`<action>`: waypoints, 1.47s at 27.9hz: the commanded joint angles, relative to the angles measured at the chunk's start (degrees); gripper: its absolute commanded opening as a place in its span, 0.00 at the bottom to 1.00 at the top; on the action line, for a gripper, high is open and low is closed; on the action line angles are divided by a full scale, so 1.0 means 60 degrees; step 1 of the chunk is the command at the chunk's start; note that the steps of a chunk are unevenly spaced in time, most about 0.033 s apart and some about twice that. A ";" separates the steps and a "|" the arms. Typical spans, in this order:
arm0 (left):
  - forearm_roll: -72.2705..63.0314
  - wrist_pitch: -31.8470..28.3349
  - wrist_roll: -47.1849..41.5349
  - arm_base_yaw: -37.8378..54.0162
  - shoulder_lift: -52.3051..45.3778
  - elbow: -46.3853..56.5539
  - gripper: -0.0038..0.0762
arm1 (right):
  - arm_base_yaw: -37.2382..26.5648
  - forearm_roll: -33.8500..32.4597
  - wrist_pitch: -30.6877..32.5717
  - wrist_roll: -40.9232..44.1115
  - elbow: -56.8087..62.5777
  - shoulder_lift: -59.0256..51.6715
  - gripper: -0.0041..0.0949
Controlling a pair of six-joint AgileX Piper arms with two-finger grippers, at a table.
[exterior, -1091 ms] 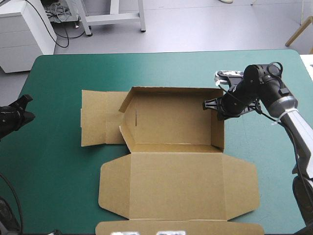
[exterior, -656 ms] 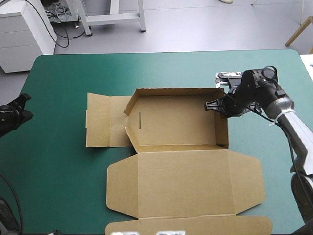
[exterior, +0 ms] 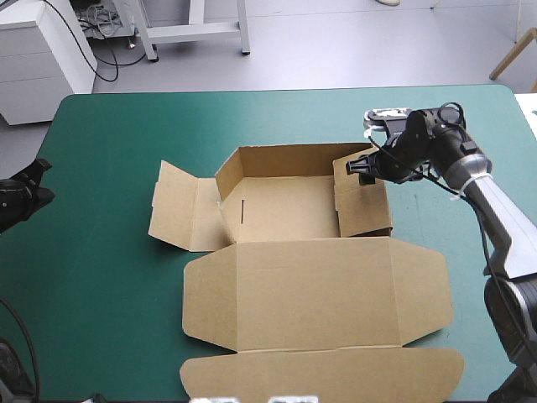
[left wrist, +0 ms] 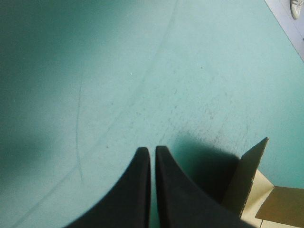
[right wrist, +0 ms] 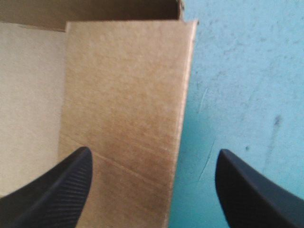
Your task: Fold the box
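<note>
The brown box (exterior: 285,206) lies in the middle of the table (exterior: 109,126), on the teal-green cover, as an open tray. Its lid (exterior: 310,294) is spread flat on the near side and reaches almost to the near edge. The far wall (exterior: 285,159) stands upright. The left flap (exterior: 176,210) is spread out to the left of the tray, with its outer end lifted a little off the cover. The right wall (exterior: 362,210) leans inward over the floor of the tray. The right gripper (right wrist: 154,154) is at the far right corner of the box with its black fingers wide apart. That wall's panel lies between and ahead of them, and its outer edge runs between the two fingers. Bare cover shows beside the right one. The fingers grip nothing, and it cannot be told whether either touches the board. The left gripper (left wrist: 152,151) is well apart from the box, over the left edge of the table. Its fingers are closed together with only a thin slit between them, and they hold nothing. Ahead of it is bare cover, with a raised corner of the box off to one side.
</note>
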 commanded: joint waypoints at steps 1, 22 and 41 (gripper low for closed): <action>-0.0447 -0.0245 -0.0051 0.0006 -0.0340 -0.0213 0.06 | -0.0055 -0.0035 0.0643 -0.0113 -0.1442 -0.0385 0.85; -0.0447 0.0002 -0.0051 0.0006 -0.0340 -0.0213 0.06 | -0.0055 -0.0574 0.1383 0.0542 -0.1247 -0.2871 0.85; -0.0447 -0.0079 -0.0051 0.0006 -0.0340 -0.0213 0.06 | -0.0038 -0.0230 0.0429 0.0658 -0.0137 -0.0154 0.85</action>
